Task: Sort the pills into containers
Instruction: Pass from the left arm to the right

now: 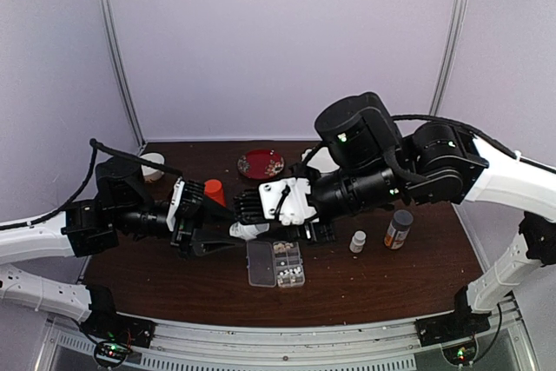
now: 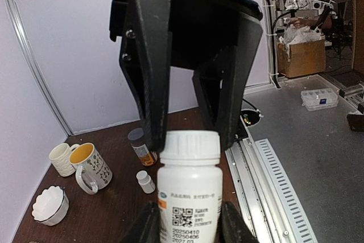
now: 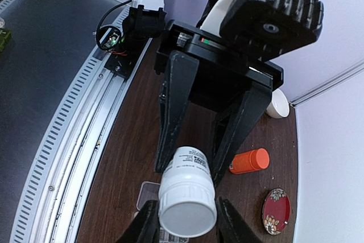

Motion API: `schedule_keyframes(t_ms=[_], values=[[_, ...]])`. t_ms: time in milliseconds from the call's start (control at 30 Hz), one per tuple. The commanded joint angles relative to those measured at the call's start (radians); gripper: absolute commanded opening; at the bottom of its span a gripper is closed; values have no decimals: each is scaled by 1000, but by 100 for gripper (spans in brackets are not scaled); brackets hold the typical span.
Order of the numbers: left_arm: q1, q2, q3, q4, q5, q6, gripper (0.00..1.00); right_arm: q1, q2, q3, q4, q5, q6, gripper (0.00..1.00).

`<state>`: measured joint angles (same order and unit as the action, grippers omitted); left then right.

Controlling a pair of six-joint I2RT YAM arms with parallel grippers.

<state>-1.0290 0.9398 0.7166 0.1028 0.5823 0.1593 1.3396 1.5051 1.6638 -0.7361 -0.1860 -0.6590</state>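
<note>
Pill box position: a small clear pill box (image 1: 276, 264) sits flat on the dark brown table (image 1: 391, 284). In the overhead view it is at about 5 o'clock from where the two grippers meet, near them but touching neither.
Pill box look: two rows of little square cells. Its clear lid (image 1: 258, 264) lies folded open at 9 o'clock of the cells.
Pills: tiny whitish pills (image 1: 287, 274) show in several cells, too small to count.
Left gripper: the left gripper (image 2: 189, 227) pinches the body of a white bottle (image 2: 189, 197), which it holds sideways.
Right gripper: the right gripper (image 3: 188, 221) faces it, with one finger close on each side of the bottle's white cap (image 3: 187, 208). Whether the fingers press the cap cannot be told.
Nearby, from the meeting point: an orange bottle (image 1: 215, 190) at 11 o'clock and a red plate (image 1: 261, 163) at 12 o'clock. A small white vial (image 1: 358, 241) and an amber bottle (image 1: 399, 229) stand at 3 o'clock.
</note>
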Motion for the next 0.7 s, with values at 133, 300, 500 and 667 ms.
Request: schedule_keyframes(t_ms=[133,300,500,667], values=[[-3,-3,35,46,20,1,0,10,16,33,15,35,1,37],[-2,-7,34,46,21,1,0,12,18,37,11,40,2,30],[-3,-9,28,51,16,0,0,12,17,32,24,42,40,18],[-3,-38,7,82,-66,10,0,13,1,-27,78,54,148,11]])
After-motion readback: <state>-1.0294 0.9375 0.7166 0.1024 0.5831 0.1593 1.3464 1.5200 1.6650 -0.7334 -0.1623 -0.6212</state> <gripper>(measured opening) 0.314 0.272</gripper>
